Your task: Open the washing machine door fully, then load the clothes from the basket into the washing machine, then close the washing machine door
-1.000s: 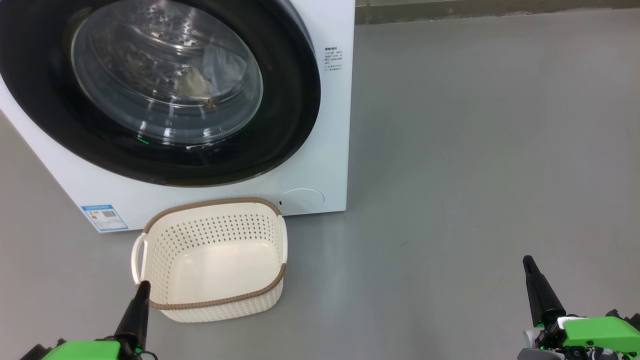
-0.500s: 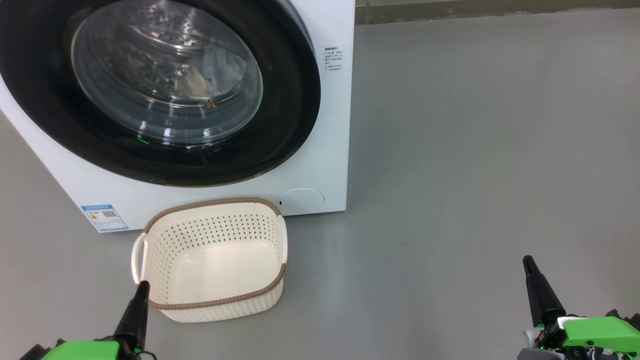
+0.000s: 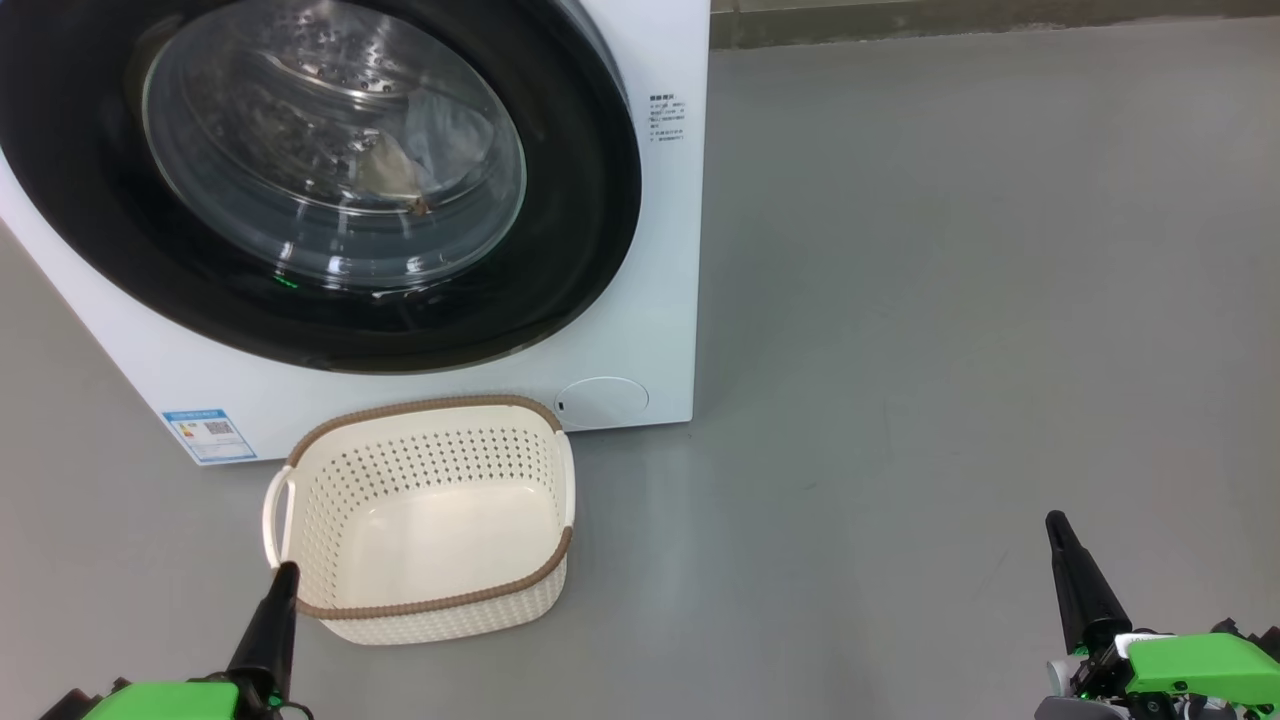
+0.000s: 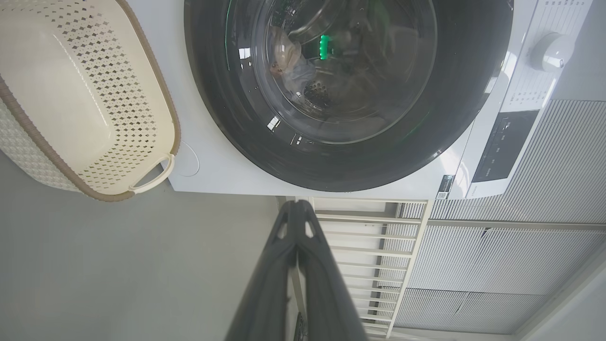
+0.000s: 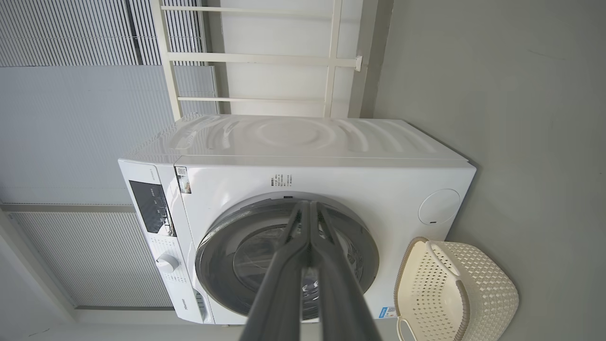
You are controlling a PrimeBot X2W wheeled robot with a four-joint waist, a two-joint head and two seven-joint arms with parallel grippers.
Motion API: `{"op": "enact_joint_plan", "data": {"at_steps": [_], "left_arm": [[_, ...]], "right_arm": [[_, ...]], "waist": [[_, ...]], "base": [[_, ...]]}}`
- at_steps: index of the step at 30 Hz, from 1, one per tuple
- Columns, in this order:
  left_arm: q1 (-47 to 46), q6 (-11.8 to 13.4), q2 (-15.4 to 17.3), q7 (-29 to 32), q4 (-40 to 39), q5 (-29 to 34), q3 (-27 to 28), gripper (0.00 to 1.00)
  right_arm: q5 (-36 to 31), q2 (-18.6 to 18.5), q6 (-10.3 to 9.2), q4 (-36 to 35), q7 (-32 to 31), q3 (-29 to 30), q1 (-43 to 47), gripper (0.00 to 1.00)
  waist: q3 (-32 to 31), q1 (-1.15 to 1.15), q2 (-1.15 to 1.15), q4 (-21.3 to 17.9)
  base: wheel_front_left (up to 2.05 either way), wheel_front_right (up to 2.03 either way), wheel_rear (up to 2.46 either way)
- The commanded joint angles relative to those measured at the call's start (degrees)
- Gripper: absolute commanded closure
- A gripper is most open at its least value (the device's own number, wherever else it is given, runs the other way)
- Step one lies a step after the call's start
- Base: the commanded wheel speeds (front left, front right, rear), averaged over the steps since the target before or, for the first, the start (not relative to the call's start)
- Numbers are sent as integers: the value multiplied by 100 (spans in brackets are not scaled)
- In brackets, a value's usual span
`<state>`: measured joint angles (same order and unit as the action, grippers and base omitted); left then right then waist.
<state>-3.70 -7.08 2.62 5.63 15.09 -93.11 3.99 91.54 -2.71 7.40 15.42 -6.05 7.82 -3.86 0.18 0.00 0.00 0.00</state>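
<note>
Left gripper [image 3: 284, 578]: two long dark fingers pressed together, nothing between them. In the head view the tip sits at the near left corner of the basket [image 3: 430, 404]; touching the rim or just above it, cannot tell. The left wrist view shows the same fingers [image 4: 279, 265] meeting at the tip.

Right gripper [image 3: 1056, 525]: pinched shut as well and empty, low over bare grey floor [image 3: 950, 300], well apart from basket and machine.

The basket is empty and stands on the floor just in front of the washing machine [image 3: 665, 300], below the door and beside the round filter cap [image 3: 602, 402].

The clothes [image 3: 440, 130] show through the glass, inside the drum: one pale garment and one cream. The blue one I cannot pick out.

The washing machine door [image 3: 570, 200] lies flat against the white front and looks closed. Whether the latch caught cannot be read.

Judgement: loading and closing appear done, so what is left is confirming the latch and backing off cleanly.
- Raise the left tip clear of the basket rim before any sideways swing, or the light basket will drag.
- If the latch is doubted, press on the black ring with closed fingertips, not on the bulging glass.
- Push squarely and briefly.
- Right arm needs nothing; leave it low and clear.
</note>
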Motion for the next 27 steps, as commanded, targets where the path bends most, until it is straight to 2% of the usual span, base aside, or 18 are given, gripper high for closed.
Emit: {"op": "enact_joint_plan", "data": {"at_steps": [1,27], "left_arm": [[-243,-41,72,37,-107,44,192,100],[-245,-41,58,53,-106,61,212,100]], "right_arm": [[57,-18,9,-140,-48,-124,-233,100],[57,-17,9,-139,-49,-123,-233,100]], "waist": [[0,0,0,0],[0,0,0,0]], "base": [[0,0,0],[0,0,0]]}}
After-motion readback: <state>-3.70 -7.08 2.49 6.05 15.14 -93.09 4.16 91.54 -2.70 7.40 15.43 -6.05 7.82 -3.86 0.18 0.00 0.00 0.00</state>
